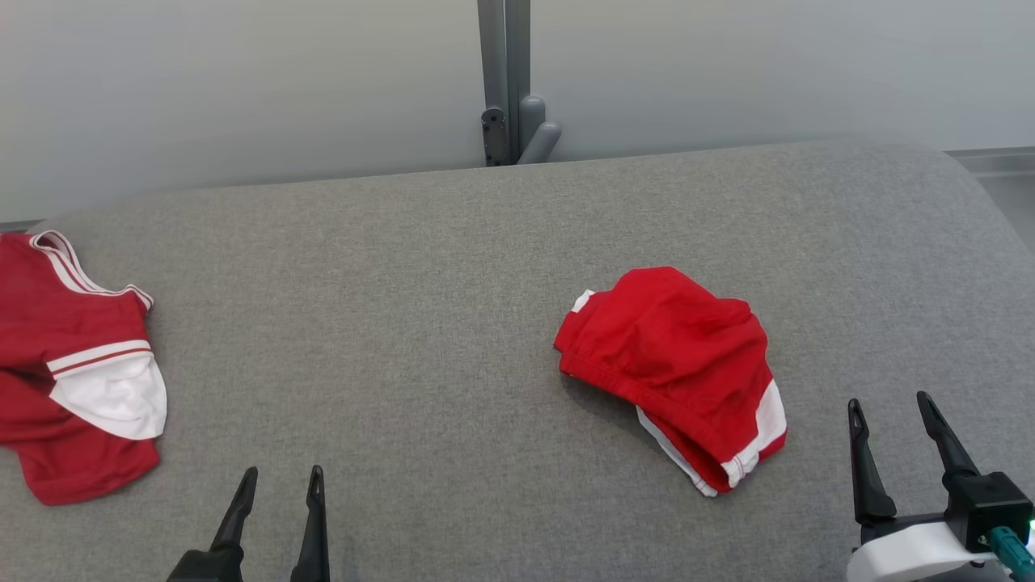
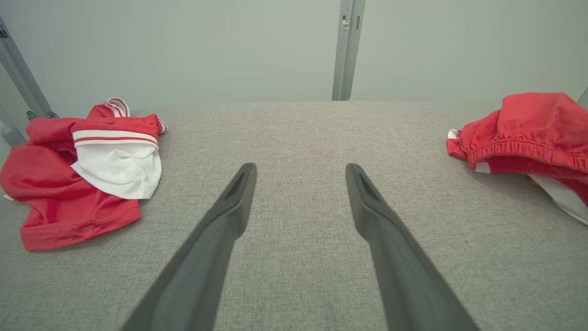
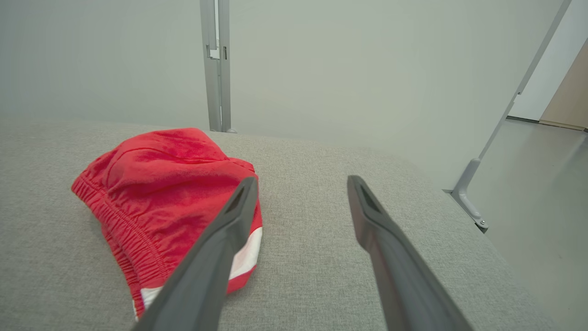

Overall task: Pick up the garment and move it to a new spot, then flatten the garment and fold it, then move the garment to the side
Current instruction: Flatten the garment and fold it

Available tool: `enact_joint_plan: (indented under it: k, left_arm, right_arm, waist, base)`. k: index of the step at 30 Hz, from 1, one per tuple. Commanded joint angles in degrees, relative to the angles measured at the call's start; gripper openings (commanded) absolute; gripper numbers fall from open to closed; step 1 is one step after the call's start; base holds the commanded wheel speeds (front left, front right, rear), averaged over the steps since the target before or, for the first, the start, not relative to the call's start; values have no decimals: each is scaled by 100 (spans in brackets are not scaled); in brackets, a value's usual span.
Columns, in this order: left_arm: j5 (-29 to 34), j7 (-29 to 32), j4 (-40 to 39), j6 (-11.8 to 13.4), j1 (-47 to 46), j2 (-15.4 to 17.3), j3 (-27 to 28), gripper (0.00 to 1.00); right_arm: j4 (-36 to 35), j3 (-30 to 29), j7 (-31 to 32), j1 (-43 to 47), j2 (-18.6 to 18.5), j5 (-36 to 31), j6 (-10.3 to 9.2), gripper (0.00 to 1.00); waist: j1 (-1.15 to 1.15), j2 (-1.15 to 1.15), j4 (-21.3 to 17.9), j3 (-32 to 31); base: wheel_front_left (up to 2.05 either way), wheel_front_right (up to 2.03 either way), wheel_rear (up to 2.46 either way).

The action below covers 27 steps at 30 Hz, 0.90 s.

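The red shorts (image 1: 679,356) lie bunched in a heap right of centre in the head view, on the grey surface (image 1: 404,283), and neither hand touches them. The left hand (image 1: 285,470) at the lower left and the right hand (image 1: 889,400) at the lower right both stand wide and hold nothing, the right one near the shorts. A crumpled red and white shirt (image 1: 73,364) lies at the left edge of the frame.

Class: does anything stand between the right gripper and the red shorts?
Nothing visible does. The open right gripper sits just right of the shorts, apart from them, with bare grey surface between. The shirt lies far off to the left.
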Motion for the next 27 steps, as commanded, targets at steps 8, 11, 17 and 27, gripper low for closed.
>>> enact_joint_plan:
  k: [8, 11, 17, 27]
  left_arm:
    - [65, -3, -10, -47, 25, -16, 51, 100]
    - [42, -3, -19, -28, 30, -19, 25, 100]
    - [-159, -3, -93, 30, -40, -20, -316, 100]
    - [-960, 15, 567, -194, -630, -14, -2385, 100]
  right_arm:
    - [19, 11, -18, -20, -19, 29, 0, 100]
    - [26, 27, -18, -28, -19, 40, 0, 100]
    - [-3, 105, -18, -77, -19, 29, 0, 100]
    - [-127, 215, -18, -286, -18, 29, 0, 100]
  waist:
    - [0, 31, -57, -7]
    - [0, 31, -84, -15]
    - [0, 31, -244, -9]
    - [0, 31, -980, 207]
  base:
    - [0, 0, 0]
    - [0, 0, 0]
    - [0, 0, 0]
    - [0, 0, 0]
